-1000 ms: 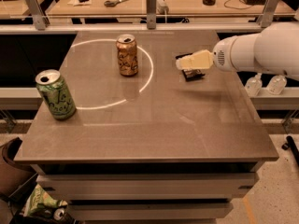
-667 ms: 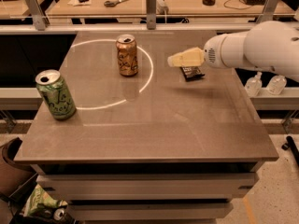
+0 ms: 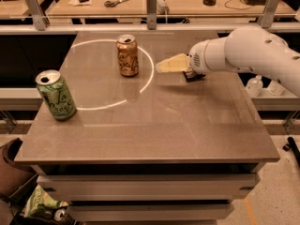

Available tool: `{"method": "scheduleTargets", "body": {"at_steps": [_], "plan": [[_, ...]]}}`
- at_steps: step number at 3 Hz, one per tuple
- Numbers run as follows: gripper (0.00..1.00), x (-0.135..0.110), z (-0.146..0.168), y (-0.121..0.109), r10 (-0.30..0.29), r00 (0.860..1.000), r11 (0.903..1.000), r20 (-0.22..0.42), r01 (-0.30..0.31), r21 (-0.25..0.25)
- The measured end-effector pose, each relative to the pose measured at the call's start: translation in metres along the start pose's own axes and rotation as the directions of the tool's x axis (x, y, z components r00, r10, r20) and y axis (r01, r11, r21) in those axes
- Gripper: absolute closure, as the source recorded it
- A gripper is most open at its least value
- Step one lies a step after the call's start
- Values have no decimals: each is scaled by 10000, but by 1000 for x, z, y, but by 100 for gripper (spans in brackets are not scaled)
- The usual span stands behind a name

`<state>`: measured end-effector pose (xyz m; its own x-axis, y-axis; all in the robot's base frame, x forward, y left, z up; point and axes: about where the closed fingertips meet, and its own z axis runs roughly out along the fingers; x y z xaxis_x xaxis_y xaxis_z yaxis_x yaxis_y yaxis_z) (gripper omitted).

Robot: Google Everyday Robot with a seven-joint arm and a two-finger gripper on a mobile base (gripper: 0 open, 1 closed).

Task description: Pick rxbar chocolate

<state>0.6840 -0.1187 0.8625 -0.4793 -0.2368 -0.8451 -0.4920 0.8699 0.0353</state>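
The rxbar chocolate is a small dark flat bar lying on the grey table at the right of its far half. Most of it is hidden under my white arm. My gripper hovers just above the table, pointing left. Its tip is to the left of the bar, between the bar and the brown-gold can. It holds nothing that I can see.
A green can stands near the table's left edge. A white ring is marked on the tabletop around the brown-gold can. Small bottles sit on a lower shelf to the right. A rail and another desk run behind.
My gripper and arm have moved left across the table, from over the bar to past it, towards the brown-gold can. The bar and both cans have stayed put.
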Motion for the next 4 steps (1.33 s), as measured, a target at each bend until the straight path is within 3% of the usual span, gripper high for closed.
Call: {"method": "scheduleTargets", "body": {"at_steps": [2, 4], "plan": [[0, 3, 5, 1, 173, 9998, 9998, 102, -174, 92], [0, 13, 15, -22, 457, 9978, 9968, 477, -486, 634]]}}
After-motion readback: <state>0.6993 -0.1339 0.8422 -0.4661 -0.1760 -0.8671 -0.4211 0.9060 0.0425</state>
